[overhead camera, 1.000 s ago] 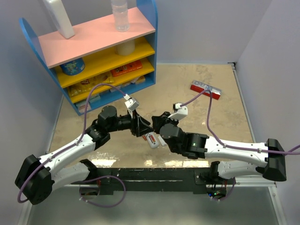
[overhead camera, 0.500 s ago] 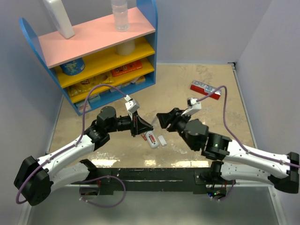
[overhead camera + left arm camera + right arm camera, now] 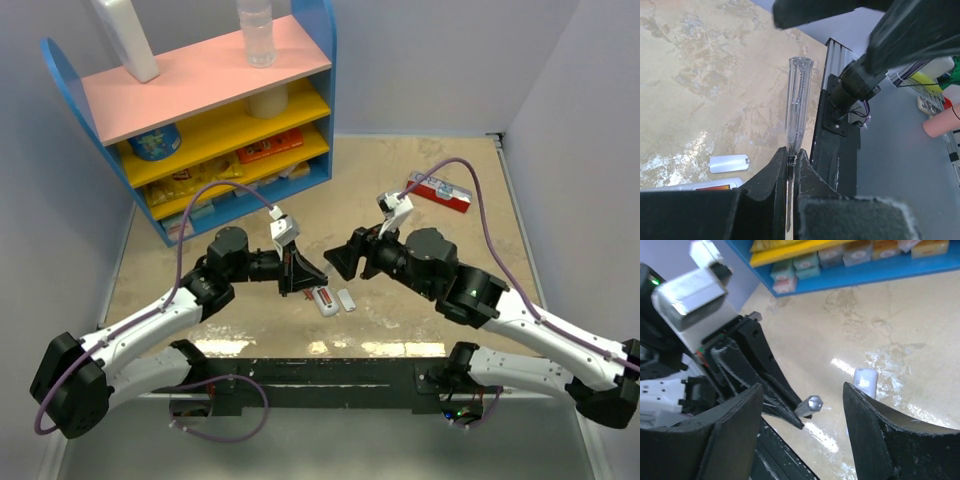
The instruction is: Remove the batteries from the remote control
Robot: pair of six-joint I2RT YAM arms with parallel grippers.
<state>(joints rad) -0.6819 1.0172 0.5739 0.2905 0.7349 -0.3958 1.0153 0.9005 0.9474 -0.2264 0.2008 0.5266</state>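
Note:
The remote control (image 3: 322, 298) lies back-up on the table between the two arms, and a red-orange strip of the batteries (image 3: 717, 188) shows in its bay. Its white cover (image 3: 346, 299) (image 3: 729, 163) lies beside it. My left gripper (image 3: 316, 276) (image 3: 792, 156) hovers just above and left of the remote, shut on the metal shaft of a screwdriver whose clear handle (image 3: 797, 107) sticks out past the fingertips. My right gripper (image 3: 340, 262) (image 3: 802, 386) faces it with jaws wide open, the handle end (image 3: 810, 404) between them untouched.
A blue shelf unit (image 3: 200, 110) with boxes and bottles stands at the back left. A red-and-white flat box (image 3: 440, 190) lies at the back right. The black mounting rail (image 3: 320, 375) runs along the near edge. A white rounded piece (image 3: 865, 381) shows beyond my right finger.
My left gripper closed on the screwdriver shaft. My right gripper opened, let go of the handle and drew back up.

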